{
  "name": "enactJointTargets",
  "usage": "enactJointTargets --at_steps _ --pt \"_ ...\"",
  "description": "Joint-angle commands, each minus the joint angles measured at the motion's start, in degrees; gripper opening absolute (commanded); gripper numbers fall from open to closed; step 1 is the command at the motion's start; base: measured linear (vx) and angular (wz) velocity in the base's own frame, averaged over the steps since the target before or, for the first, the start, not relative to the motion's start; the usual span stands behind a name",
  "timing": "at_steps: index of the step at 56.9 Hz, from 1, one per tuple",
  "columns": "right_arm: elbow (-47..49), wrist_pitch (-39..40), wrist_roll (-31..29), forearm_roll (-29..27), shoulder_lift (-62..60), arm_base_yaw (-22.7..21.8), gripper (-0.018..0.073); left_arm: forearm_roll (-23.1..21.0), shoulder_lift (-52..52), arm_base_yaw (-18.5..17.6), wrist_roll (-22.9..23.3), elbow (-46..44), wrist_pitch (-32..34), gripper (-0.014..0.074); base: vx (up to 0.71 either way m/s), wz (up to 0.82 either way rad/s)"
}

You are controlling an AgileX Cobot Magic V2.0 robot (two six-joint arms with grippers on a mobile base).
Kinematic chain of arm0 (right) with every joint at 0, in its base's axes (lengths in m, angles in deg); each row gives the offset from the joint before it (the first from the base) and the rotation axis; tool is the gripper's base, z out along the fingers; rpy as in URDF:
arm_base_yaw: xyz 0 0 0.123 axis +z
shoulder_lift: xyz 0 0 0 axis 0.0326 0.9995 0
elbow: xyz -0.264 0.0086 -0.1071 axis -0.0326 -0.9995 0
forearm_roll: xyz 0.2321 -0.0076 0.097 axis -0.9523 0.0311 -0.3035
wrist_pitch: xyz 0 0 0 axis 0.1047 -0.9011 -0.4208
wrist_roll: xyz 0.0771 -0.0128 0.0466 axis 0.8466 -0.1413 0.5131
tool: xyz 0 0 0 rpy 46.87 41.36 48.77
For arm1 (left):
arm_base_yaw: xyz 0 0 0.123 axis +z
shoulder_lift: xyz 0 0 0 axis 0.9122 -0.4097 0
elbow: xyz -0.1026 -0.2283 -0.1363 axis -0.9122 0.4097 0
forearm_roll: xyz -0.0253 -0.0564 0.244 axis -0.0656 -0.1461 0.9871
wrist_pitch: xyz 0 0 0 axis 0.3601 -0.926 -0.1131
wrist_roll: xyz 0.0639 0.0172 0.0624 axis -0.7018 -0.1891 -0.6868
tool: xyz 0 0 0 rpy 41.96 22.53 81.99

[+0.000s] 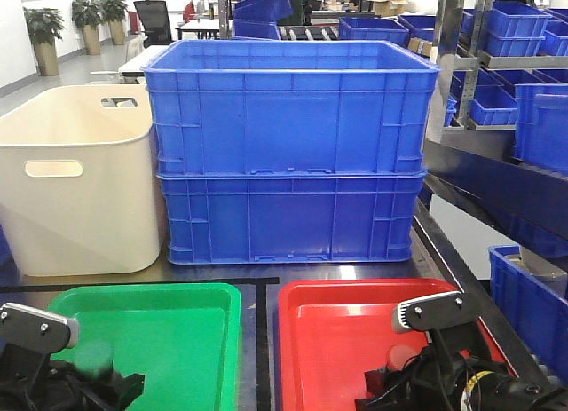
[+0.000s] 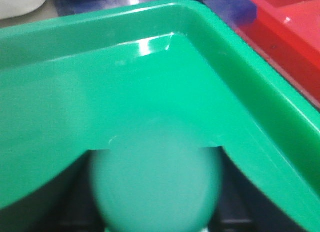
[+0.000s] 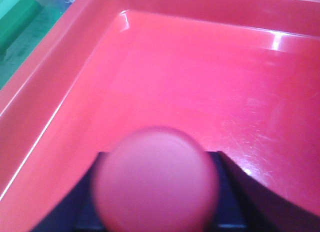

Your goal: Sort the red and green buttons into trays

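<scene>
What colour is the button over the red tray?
Red button; right wrist view shows it best, above the red tray.

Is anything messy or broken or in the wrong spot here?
Nothing stands out. The green button sits at the left pincer over the green tray, and the red button at the right pincer over the red tray, so colours match. The two blue crates are stacked squarely, and the cream tub stands upright beside them.

Ahead of me two deep blue crates point(image 1: 288, 154) stood stacked on the table point(image 1: 355, 272), a cream tub point(image 1: 75, 189) with handle slots touching their left side. Shelves point(image 1: 524, 65) of smaller blue bins point(image 1: 515, 25) lined my right.
</scene>
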Motion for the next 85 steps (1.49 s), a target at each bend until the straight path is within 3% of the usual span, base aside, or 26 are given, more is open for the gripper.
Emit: enactJointTargets --at_steps 1,11,26,44,53,85 --pt "2.1 4.1 -0.4 0.1 -1.6 -0.1 0.0523 -0.8 1.4 -0.4 0.5 -2.0 4.9 0.0593 0.0 0.0" --pt "2.1 3.9 -0.4 0.1 -2.0 -0.1 0.0622 -0.8 1.9 -0.4 0.5 -2.0 5.0 0.064 0.0 0.0" --pt "2.1 0.7 -0.4 0.1 -11.0 -0.1 0.0568 -0.9 12.2 -0.4 0.5 -2.0 5.5 0.0608 0.0 0.0" --pt "2.1 -5.8 -0.4 0.1 -29.3 -0.1 0.0498 -0.8 34.7 -0.4 0.5 -2.0 -6.1 0.0536 0.0 0.0" --pt "2.1 -5.7 -0.4 0.1 -33.0 -0.1 0.0489 -0.8 41.2 -0.4 0.5 -2.0 -7.2 0.051 0.0 0.0" --pt "2.1 -5.8 -0.4 0.1 -33.3 -0.1 0.0489 -0.8 43.9 -0.2 -0.7 -1.8 -7.8 0.048 0.0 0.0"
